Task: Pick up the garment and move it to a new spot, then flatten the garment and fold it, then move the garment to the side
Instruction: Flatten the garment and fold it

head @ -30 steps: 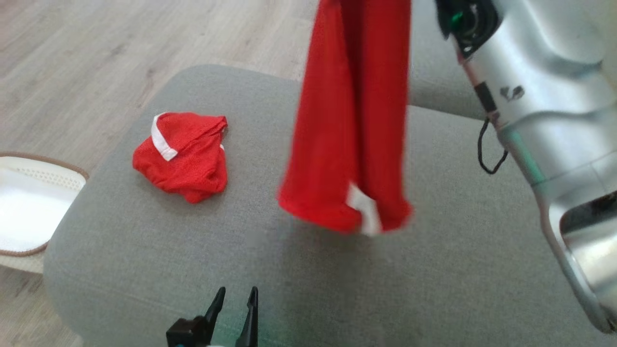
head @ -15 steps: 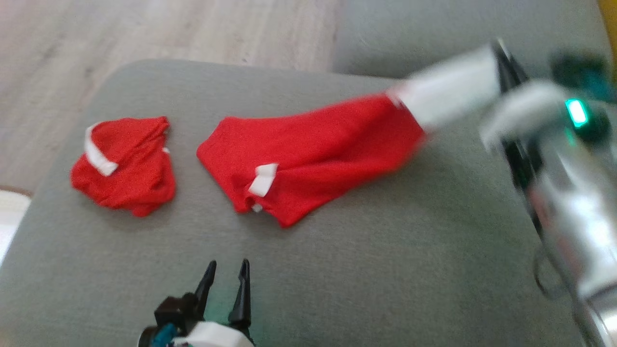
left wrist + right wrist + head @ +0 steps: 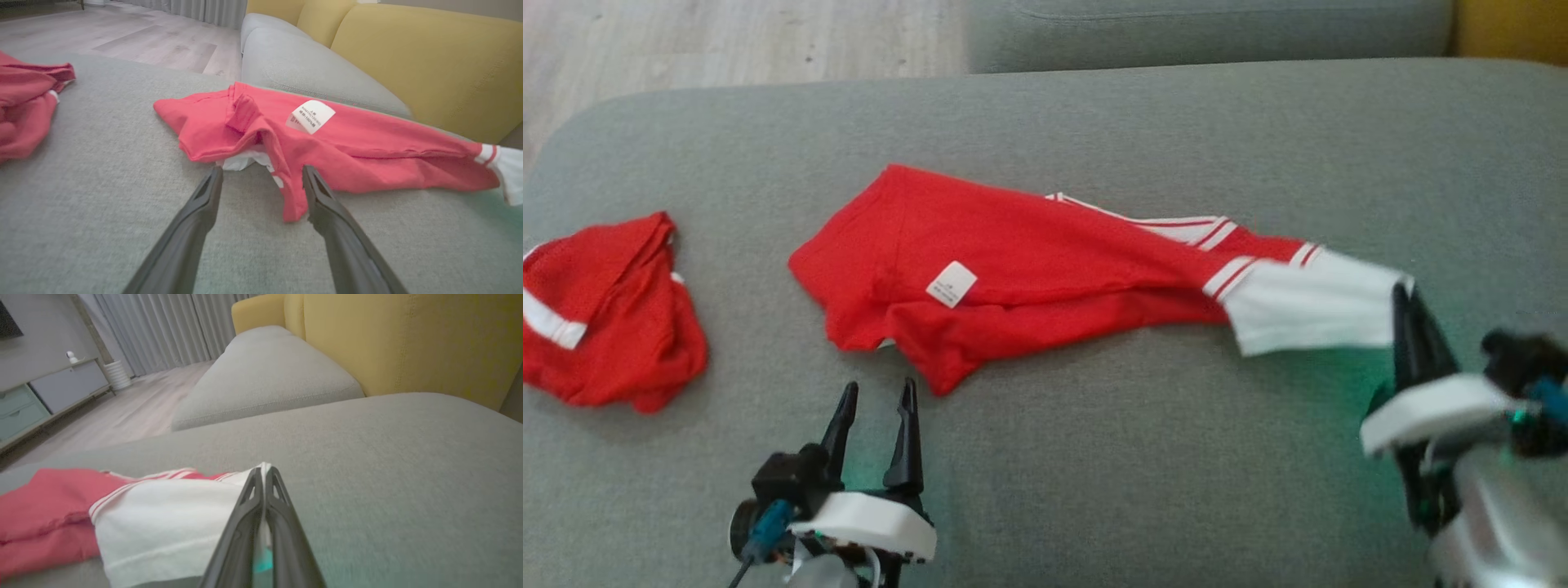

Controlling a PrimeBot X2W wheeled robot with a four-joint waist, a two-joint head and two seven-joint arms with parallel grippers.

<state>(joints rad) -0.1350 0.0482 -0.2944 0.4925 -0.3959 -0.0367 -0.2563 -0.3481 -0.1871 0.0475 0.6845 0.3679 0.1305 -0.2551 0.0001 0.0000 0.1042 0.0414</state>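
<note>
While the red garment [image 3: 1029, 269] lies stretched across the grey sofa cushion [image 3: 1143, 474], you have hold of it at one end alone. It runs from a rumpled red hem on the robot's left to a white sleeve [image 3: 1307, 314] on the right. Red-and-white striped trim marks where the two colours meet, and a small white label [image 3: 952, 284] faces up on the red cloth.

Your right gripper [image 3: 1403, 296] has its fingers pressed together on the outer edge of that white sleeve. The right wrist view shows a sliver of white cloth pinched between them.

Your left gripper [image 3: 876, 394] sits low at the near side of the cushion, its fingers apart and empty, tips pointing at the garment's near hem. In the left wrist view a red corner of that hem lies between the two fingers, close to the right-hand one. You cannot tell from these views whether it touches. A bit of white cloth peeks out from under the hem.

Well apart to the left, a second red piece [image 3: 605, 318] with white trim lies crumpled on the same cushion. Beyond it you can see a further grey cushion [image 3: 265, 371], the yellow sofa back [image 3: 429, 53] and pale wood floor [image 3: 727, 37].
</note>
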